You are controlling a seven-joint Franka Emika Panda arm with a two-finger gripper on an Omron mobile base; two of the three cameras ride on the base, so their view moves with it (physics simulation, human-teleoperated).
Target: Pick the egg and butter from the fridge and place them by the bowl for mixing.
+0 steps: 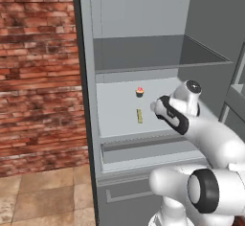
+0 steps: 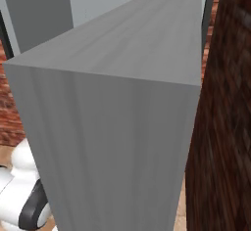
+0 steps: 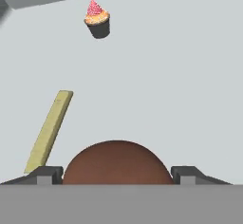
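The dark reddish-brown egg (image 3: 116, 163) is held above the fridge's middle shelf (image 1: 115, 110). My gripper (image 3: 116, 175) is closed on it, one fingertip (image 3: 47, 174) against each side of the egg. The pale-yellow butter (image 3: 50, 130) stick lies flat on the same shelf, just left of the egg in the hand view. In the left base view the butter (image 1: 139, 116) sits left of my hand (image 1: 160, 109), which hides the egg. The bowl is out of view.
A small cupcake with a pink top (image 1: 139, 92) stands further back on the shelf. An empty upper shelf (image 1: 158, 57) and a drawer (image 1: 143, 151) sit above and below. The open grey fridge door (image 2: 122, 103) rises at the right. A brick wall (image 1: 38, 76) lies to the left.
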